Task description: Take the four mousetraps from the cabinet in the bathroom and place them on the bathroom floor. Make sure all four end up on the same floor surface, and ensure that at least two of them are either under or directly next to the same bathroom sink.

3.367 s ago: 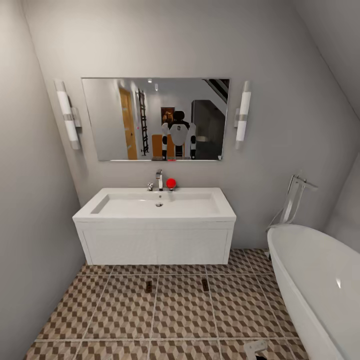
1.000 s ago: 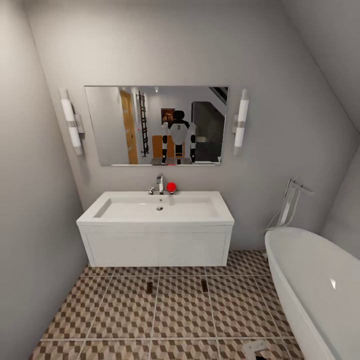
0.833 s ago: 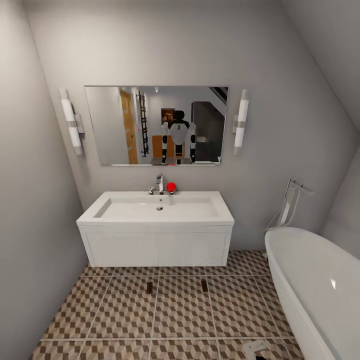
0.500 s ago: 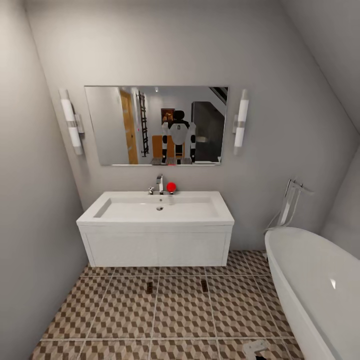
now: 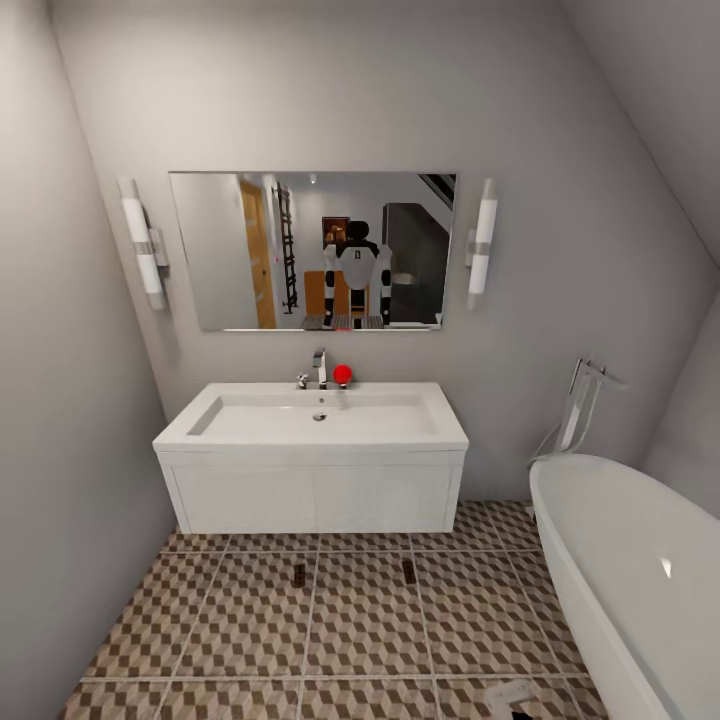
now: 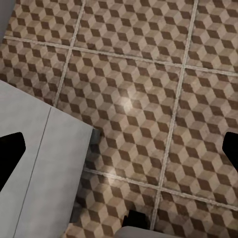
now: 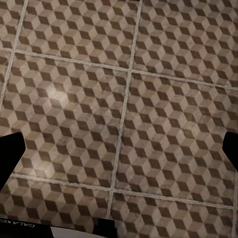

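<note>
Two mousetraps lie flat on the bathroom floor [image 5: 360, 620] just in front of the white sink [image 5: 312, 420]: one mousetrap [image 5: 298, 575] towards the left, the other mousetrap [image 5: 409, 571] towards the right. Both look small and dark from here. My left gripper [image 6: 121, 153] is open over bare tiles, with nothing between its dark fingertips [image 6: 12, 158]. Over the patterned tiles [image 7: 129, 114] my right gripper [image 7: 121, 148] is open and empty too. In the mirror [image 5: 312, 250], behind my own reflection, stands an orange-brown wooden piece, likely the cabinet [image 5: 316, 293].
A white bathtub [image 5: 630, 580] fills the right side, with a chrome tap stand [image 5: 580, 405] behind it. A wall closes the left side [image 5: 70, 450]. A red object [image 5: 343, 374] sits by the faucet [image 5: 320, 365]. A pale grey part of my body [image 6: 39, 163] lies under the left gripper.
Over 3.4 s the camera has pulled back slightly from the sink. In the last half second the pale gripper part at the head view's bottom right stayed in about the same place.
</note>
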Available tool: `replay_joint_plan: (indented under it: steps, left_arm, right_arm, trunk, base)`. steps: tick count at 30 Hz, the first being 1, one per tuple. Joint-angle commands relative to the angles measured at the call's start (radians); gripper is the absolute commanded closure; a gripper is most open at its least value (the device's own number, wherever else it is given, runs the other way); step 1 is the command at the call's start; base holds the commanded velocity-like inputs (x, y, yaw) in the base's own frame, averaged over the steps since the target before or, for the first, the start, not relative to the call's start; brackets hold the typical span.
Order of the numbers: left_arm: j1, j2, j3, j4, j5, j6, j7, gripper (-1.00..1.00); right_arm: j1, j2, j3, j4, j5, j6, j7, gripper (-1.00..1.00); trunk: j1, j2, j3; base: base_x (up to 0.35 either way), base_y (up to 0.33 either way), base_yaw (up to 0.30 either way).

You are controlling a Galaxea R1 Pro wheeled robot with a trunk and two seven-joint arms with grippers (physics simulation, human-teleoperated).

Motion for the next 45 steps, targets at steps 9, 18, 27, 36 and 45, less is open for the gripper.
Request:
replay_joint_plan:
  steps: [9,18,27,36,45]
  left_arm:
    - [0.025,-0.050,-0.011,0.003,0.002,-0.006,0.005,-1.00]
    - [0.028,-0.058,-0.011,0.003,0.003,-0.005,0.009,-1.00]
    - [0.028,-0.056,-0.011,0.003,0.004,-0.005,0.010,-1.00]
    - [0.028,-0.055,-0.011,0.003,0.004,-0.005,0.011,-1.00]
    - [0.028,-0.051,-0.011,0.003,0.004,-0.006,0.011,-1.00]
  right_arm:
    - [0.000,0.044,-0.005,0.004,0.004,-0.003,0.004,-1.00]
    - [0.000,0.052,-0.005,0.004,0.004,-0.004,0.004,-1.00]
    - [0.000,0.053,-0.005,0.004,0.003,-0.003,-0.004,-1.00]
    - [0.000,0.049,-0.004,0.004,0.005,-0.002,-0.010,-1.00]
    - [0.000,0.044,-0.002,0.004,0.005,-0.004,-0.012,-1.00]
  trunk:
    - [0.000,-0.001,0.000]
    - [0.000,-0.001,0.000]
    - [0.000,-0.001,0.000]
    - [0.000,-0.001,0.000]
    - [0.000,-0.001,0.000]
  base:
    - [0.000,0.000,0.000]
    - [0.000,0.000,0.000]
    - [0.000,0.000,0.000]
    - [0.000,0.000,0.000]
    - [0.000,0.000,0.000]
